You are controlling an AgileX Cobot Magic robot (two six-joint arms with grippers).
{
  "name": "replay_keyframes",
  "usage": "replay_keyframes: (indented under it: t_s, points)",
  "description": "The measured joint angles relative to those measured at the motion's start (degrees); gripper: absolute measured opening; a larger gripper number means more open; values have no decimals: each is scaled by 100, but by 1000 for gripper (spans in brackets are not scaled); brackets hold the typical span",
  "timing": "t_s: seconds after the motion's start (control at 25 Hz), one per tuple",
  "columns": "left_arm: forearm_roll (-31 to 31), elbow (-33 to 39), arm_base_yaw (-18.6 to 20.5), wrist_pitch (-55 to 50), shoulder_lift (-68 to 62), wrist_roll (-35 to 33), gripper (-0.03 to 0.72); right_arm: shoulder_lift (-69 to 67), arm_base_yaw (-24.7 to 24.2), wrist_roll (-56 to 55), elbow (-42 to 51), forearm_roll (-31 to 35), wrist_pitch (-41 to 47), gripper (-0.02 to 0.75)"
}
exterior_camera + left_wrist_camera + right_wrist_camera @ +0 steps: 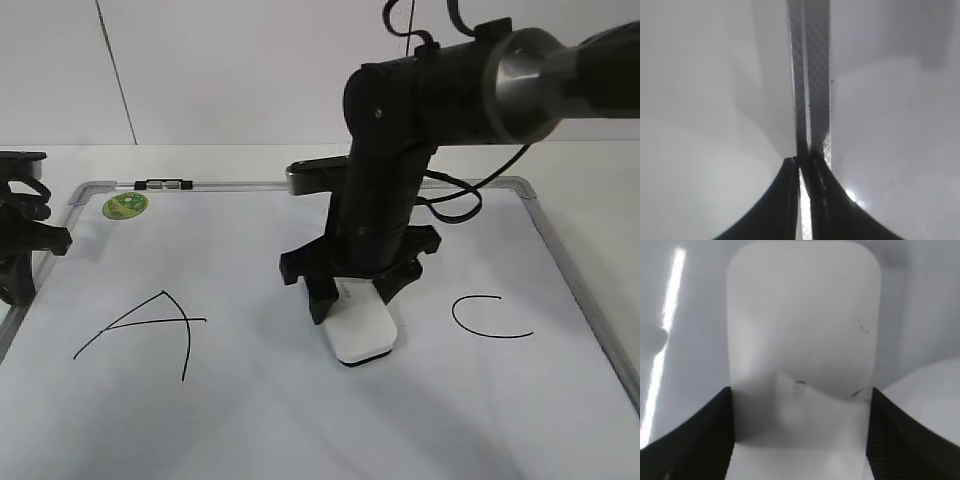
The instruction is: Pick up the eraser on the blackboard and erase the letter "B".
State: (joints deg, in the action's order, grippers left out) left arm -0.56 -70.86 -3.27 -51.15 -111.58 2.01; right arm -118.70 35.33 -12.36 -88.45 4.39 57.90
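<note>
The eraser (360,330) is clamped by the right gripper (358,292) and pressed flat on the blackboard (300,420) between letters A and C. No B is visible; wiping is judged underway. The left gripper (802,165) is closed, empty.

the eraser (802,330), a white rounded block, is filling the centre of the frame, running from the top edge to the bottom. the right gripper (800,435) is clamping it, one dark ribbed finger (695,440) pressing its lower left side and the other its lower right. the blackboard (685,310) is lying glossy behind, a streak of light glaring at upper left.
</note>
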Motion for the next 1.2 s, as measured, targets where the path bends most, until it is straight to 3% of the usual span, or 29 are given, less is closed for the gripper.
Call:
replay_keyframes:
  t_s: [0.4,0.84,1.2]
  points:
    - [-11,0,0,0,0,0,19,-64,-62,-119,-117,-106,180,543]
    - [-30,0,0,21,0,0,19,-74,-1180,-142,-139,-65,331,543]
    - [-30,0,0,21,0,0,19,-144,-1261,-32,-394,62,545,541]
